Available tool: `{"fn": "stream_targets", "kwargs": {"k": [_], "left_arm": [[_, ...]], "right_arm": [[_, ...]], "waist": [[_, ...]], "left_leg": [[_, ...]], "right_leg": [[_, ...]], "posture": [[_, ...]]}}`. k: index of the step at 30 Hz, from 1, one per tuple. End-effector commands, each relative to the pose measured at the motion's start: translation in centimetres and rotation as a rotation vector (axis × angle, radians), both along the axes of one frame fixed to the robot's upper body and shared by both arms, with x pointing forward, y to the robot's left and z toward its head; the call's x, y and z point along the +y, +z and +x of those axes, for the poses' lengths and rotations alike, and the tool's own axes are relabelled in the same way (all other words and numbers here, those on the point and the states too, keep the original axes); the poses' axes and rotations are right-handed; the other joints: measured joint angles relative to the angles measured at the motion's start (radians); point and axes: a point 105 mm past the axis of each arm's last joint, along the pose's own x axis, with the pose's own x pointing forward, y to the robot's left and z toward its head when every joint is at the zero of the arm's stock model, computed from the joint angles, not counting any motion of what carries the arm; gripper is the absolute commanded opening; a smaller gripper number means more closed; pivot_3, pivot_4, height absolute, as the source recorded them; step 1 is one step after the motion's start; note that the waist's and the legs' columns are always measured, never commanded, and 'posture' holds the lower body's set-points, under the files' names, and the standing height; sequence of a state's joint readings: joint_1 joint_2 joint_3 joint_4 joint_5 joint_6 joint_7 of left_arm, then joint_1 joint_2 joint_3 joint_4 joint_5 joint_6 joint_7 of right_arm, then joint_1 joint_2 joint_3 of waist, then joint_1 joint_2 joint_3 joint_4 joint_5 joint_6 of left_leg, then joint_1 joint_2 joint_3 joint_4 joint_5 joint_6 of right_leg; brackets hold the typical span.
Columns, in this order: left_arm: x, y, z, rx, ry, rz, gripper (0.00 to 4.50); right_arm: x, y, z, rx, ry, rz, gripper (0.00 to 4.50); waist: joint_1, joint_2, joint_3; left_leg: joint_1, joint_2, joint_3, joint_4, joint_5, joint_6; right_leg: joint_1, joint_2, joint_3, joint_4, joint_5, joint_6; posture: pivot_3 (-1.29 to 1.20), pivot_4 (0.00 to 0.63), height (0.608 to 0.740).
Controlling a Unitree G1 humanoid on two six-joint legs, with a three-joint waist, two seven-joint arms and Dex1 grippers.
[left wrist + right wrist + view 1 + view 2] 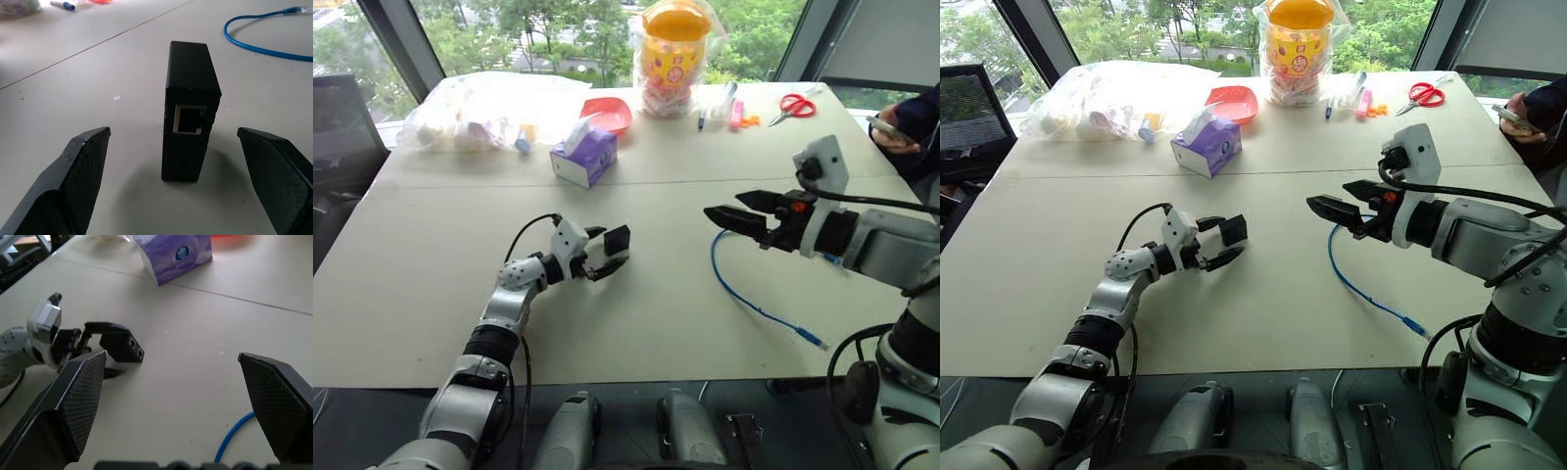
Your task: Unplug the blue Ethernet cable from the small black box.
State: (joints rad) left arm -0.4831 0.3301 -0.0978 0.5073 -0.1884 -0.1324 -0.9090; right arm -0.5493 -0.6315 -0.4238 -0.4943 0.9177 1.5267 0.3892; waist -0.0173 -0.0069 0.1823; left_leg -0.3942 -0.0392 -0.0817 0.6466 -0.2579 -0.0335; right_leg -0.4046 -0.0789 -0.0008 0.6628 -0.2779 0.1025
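The small black box (pixel 188 98) stands on the pale table (pixel 431 284) between the fingers of my left gripper (pixel 607 253). That gripper is open, with a gap on each side of the box. The port facing the left wrist camera is empty. The blue Ethernet cable (pixel 744 299) lies loose on the table to the right of the box, curving toward the front edge, and neither end is in the box. My right gripper (pixel 722 206) hovers open above the cable's far end with nothing between its fingers.
A purple tissue box (pixel 584 154) sits behind the left gripper. Farther back are a red dish (pixel 607 115), a bagged yellow-lidded jar (pixel 674 54), a clear bag of items (pixel 480 108), pens (pixel 729 108) and red scissors (pixel 793 106). A person's hand (pixel 896 132) holds a phone at the right.
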Motion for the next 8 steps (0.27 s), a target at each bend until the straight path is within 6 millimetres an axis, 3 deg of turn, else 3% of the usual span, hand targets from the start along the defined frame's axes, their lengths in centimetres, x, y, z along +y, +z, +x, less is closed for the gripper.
{"fn": "stream_targets", "kwargs": {"k": [1,4,8], "left_arm": [[1.4,1.9,-0.4,-0.020,0.000,-0.022,4.42],[2.5,3.3,-1.1,0.000,-0.002,-0.040,4.42],[3.1,4.6,-2.1,0.023,-0.028,-0.042,4.42]], "right_arm": [[0.2,-1.1,-1.1,0.001,0.040,-0.094,4.50],[-0.2,-2.9,-2.0,0.043,0.060,-0.167,4.50],[-0.7,-3.5,-2.6,0.054,0.072,-0.193,4.50]], "waist": [[0.003,0.000,0.000],[0.007,0.000,0.000],[0.006,0.000,0.000]], "left_leg": [[0.000,0.000,0.000,0.000,0.000,0.000],[-0.001,0.000,0.000,0.000,0.000,0.000],[-0.003,-0.001,0.000,0.002,0.000,0.000]], "right_leg": [[0.000,0.000,0.000,0.000,0.000,0.000],[0.000,-0.001,0.000,-0.002,0.000,0.000],[0.000,-0.001,0.000,-0.004,0.000,0.000]], "posture": [[0.00,0.150,0.740],[0.00,0.150,0.740],[0.00,0.150,0.740]]}}
